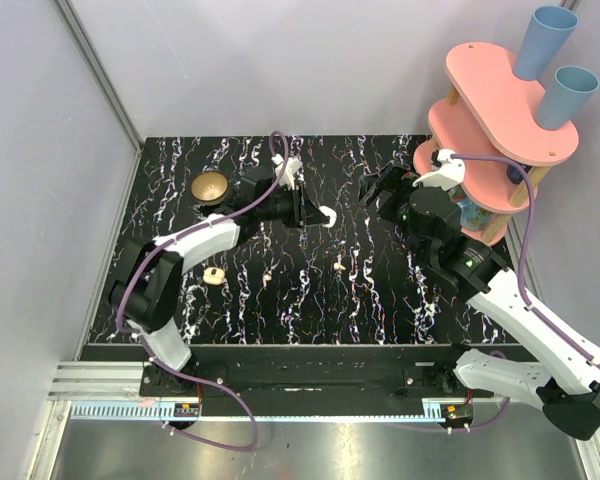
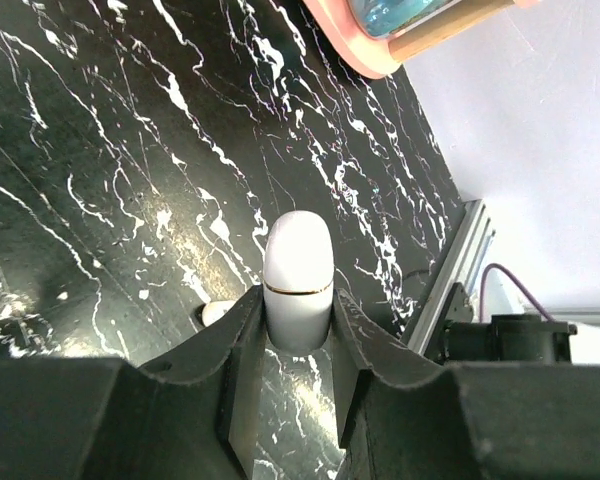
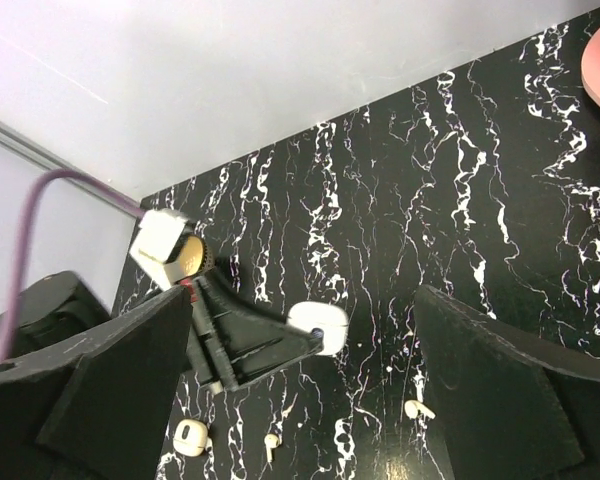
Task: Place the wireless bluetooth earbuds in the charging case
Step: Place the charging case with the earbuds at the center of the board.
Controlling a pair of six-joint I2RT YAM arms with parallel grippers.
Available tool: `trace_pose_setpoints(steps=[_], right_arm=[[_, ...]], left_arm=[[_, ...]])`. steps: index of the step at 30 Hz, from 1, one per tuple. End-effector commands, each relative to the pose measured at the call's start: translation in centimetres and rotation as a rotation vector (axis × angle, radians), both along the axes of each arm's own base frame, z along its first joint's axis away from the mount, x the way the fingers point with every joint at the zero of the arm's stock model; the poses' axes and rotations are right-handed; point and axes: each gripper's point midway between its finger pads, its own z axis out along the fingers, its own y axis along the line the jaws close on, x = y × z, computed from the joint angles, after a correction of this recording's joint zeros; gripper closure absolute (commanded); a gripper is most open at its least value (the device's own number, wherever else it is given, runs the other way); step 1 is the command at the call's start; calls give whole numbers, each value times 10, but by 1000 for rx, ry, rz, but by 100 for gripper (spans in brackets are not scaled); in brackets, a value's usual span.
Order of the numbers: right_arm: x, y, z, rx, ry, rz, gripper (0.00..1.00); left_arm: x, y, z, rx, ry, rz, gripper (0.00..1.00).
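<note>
Nearest, on the surface (image 1: 400, 290): two loose buds (image 1: 340, 266), well apart, not yet cased. Beyond them, left pincer (image 2: 298, 300) clamped on the shut case (image 2: 298, 250), presenting it sideways, likely for opening. Farther right, right pincer (image 1: 372, 192) spread wide, empty, facing the case.

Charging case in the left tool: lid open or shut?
Shut. The charging case, pinched in the left tool, shows its two halves meeting at a thin gold seam, no inside visible.

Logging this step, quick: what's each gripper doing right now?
Left gripper: shut on the charging case.
Right gripper: open, holding nothing.
</note>
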Motion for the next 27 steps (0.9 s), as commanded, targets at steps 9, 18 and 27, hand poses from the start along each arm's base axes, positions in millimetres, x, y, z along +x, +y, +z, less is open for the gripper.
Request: trace_pose_setpoints(steps=[9, 18, 27], right_arm=[[-4, 0, 1, 5, 20, 27, 0], [-12, -9, 0, 26, 14, 11, 0], [-14, -14, -1, 50, -4, -5, 0]], left_arm=[[57, -32, -19, -156, 128, 93, 100], [89, -33, -66, -92, 239, 179, 98], [100, -32, -103, -37, 293, 205, 99]])
